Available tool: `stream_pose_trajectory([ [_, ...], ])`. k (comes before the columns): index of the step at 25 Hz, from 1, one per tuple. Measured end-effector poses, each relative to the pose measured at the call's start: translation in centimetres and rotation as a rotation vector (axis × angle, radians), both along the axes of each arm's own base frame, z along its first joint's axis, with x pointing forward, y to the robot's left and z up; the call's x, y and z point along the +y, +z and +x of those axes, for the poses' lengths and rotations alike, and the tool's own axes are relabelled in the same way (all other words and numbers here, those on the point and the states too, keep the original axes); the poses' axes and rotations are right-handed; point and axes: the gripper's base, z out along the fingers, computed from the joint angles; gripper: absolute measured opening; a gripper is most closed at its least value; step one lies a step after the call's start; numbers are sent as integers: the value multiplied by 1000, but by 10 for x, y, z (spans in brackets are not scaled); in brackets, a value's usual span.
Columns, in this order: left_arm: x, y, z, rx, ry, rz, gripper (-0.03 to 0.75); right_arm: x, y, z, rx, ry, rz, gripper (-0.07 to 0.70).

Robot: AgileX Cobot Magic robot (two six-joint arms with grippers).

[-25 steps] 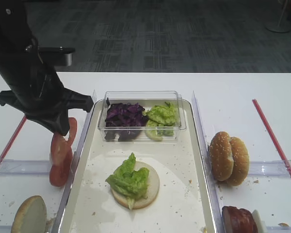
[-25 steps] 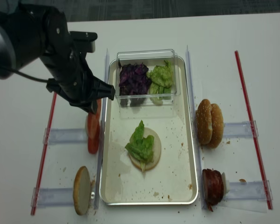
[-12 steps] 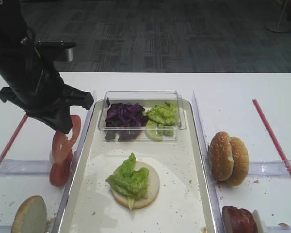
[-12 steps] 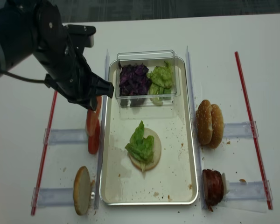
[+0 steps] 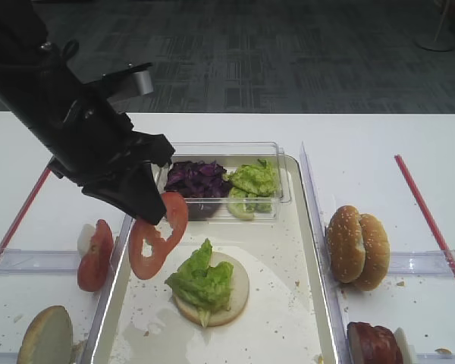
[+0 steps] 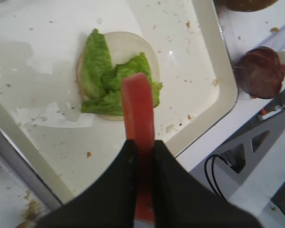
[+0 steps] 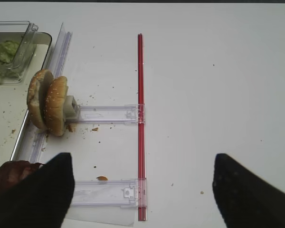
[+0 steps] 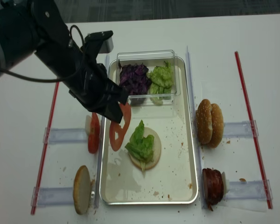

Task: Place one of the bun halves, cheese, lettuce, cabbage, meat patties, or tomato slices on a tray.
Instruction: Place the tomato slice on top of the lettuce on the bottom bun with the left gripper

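My left gripper (image 5: 148,206) (image 8: 113,110) (image 6: 141,147) is shut on a tomato slice (image 5: 158,235) (image 8: 119,128) (image 6: 138,107), which hangs on edge over the left part of the tray (image 5: 284,250) (image 8: 177,172) (image 6: 199,71). Just right of it a bun half (image 5: 233,292) (image 6: 128,45) lies cut face up on the tray under lettuce (image 5: 201,277) (image 8: 140,142) (image 6: 104,76). More tomato slices (image 5: 95,258) (image 8: 93,135) stand left of the tray. My right gripper (image 7: 142,190) is open over bare table. No cheese is in view.
A clear box (image 5: 280,163) at the tray's far end holds cabbage (image 5: 193,180) (image 8: 134,78) and lettuce (image 5: 254,180). Bun halves (image 5: 356,246) (image 7: 50,107) and meat patties (image 5: 371,343) (image 8: 213,185) stand right of the tray. Another bun half (image 5: 45,337) stands at front left. Red strips (image 8: 245,102) bound the area.
My left gripper has lifted a tomato slice from the row left of the tray and carried it right, over the tray's left side. The right arm has stayed still.
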Motion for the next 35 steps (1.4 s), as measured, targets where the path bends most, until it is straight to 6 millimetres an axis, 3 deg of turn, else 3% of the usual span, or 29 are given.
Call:
stream_pose_trajectory([
  [16,-21,16,-6,-11,-136,-305,30,0,0,0,0,1,-2,613],
  [25,-32,-14,10,86,-107,-366,29,0,0,0,0,2,-3,613],
  [35,-28,-58,17,199,-57,-374,29,0,0,0,0,2,-3,613],
])
